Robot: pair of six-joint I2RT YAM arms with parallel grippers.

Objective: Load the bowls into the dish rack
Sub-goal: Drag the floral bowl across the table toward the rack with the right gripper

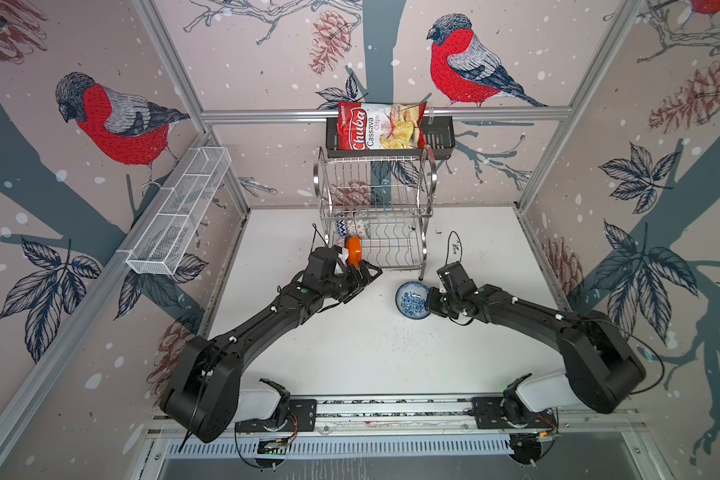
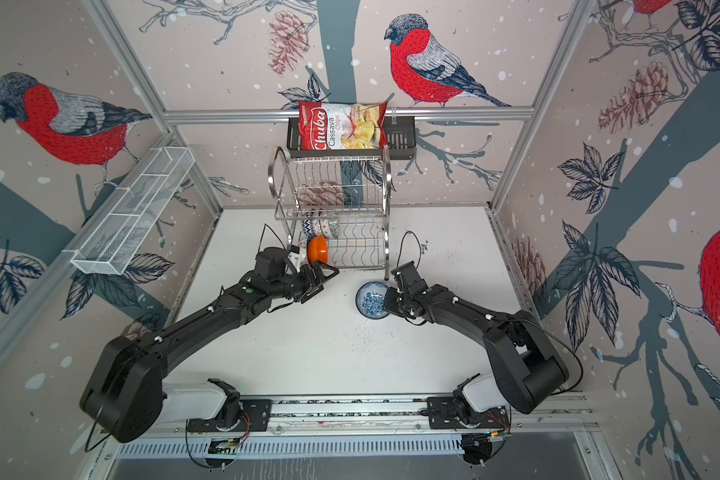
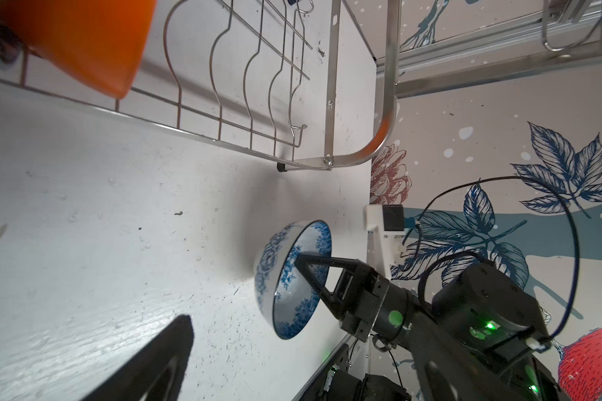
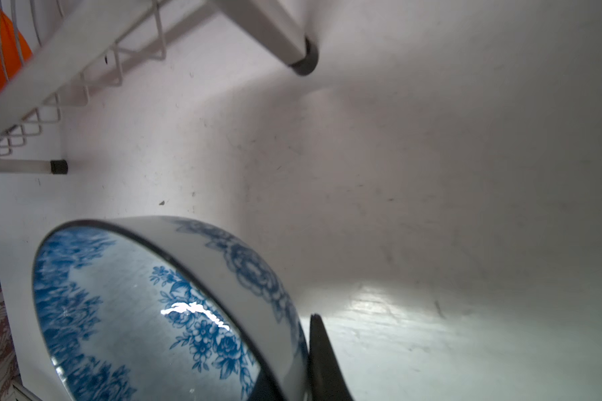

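Note:
The steel dish rack [image 1: 375, 216] [image 2: 333, 216] stands at the back middle. A plain orange bowl [image 1: 353, 249] [image 2: 317, 249] [image 3: 80, 41] leans on edge at the front left of its lower tier, with patterned bowls [image 1: 352, 227] [image 2: 323, 227] behind it. My left gripper [image 1: 366, 282] [image 2: 323, 284] is open just in front of the orange bowl, holding nothing. The white-blue floral bowl [image 1: 410, 300] [image 2: 371, 299] [image 3: 292, 277] [image 4: 153, 312] is at the table right of centre. My right gripper [image 1: 427, 301] [image 2: 387, 301] [image 4: 292, 378] is shut on its rim, one finger [image 3: 313, 267] inside, one finger [image 4: 324, 364] outside.
A black basket [image 1: 439, 139] with a chips bag [image 1: 379, 126] hangs on the back wall above the rack. A long white mesh basket [image 1: 179, 212] hangs on the left wall. The rack's front right foot [image 4: 303, 62] stands close behind the floral bowl.

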